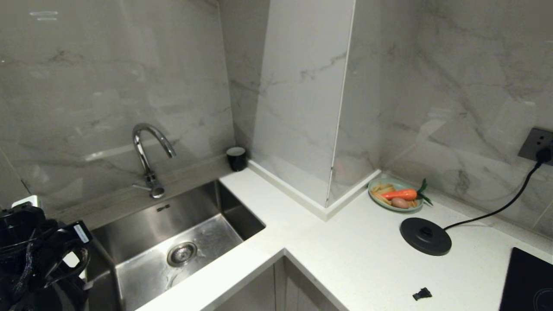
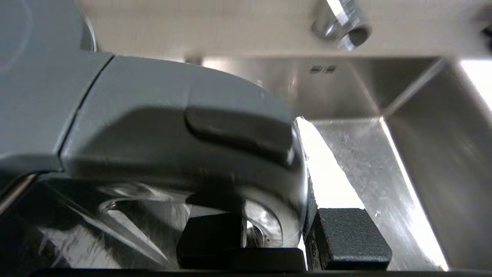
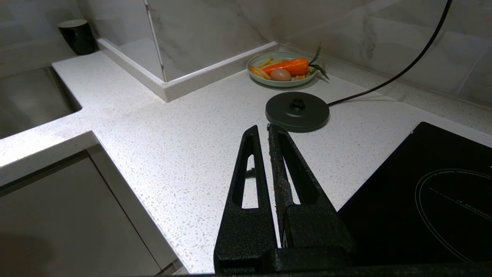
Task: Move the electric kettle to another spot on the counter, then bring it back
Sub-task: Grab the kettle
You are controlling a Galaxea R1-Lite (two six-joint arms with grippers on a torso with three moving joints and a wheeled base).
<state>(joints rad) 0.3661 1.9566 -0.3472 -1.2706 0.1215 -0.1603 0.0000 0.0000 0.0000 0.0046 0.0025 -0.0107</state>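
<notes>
In the left wrist view the electric kettle [image 2: 153, 127] fills the near field, grey with a dark thumb tab on top of its handle. My left gripper [image 2: 276, 234] is shut on the handle's curved end, one black finger [image 2: 349, 238] on its outer side and the other inside the loop. A bright strip of counter [image 2: 326, 173] shows beside it, at the sink's edge. In the head view only the left arm [image 1: 39, 259] shows, at the lower left by the sink; the kettle is hidden there. My right gripper [image 3: 265, 130] hangs shut and empty over the counter [image 3: 184, 146].
The steel sink [image 1: 173, 233] with its tap [image 1: 149, 151] lies right of the left arm. A black base disc [image 1: 425, 235] with a cord, a plate of food [image 1: 395, 195], a black cup [image 1: 236, 158], a small black piece [image 1: 422, 294] and the hob [image 1: 527, 280] are on the counter.
</notes>
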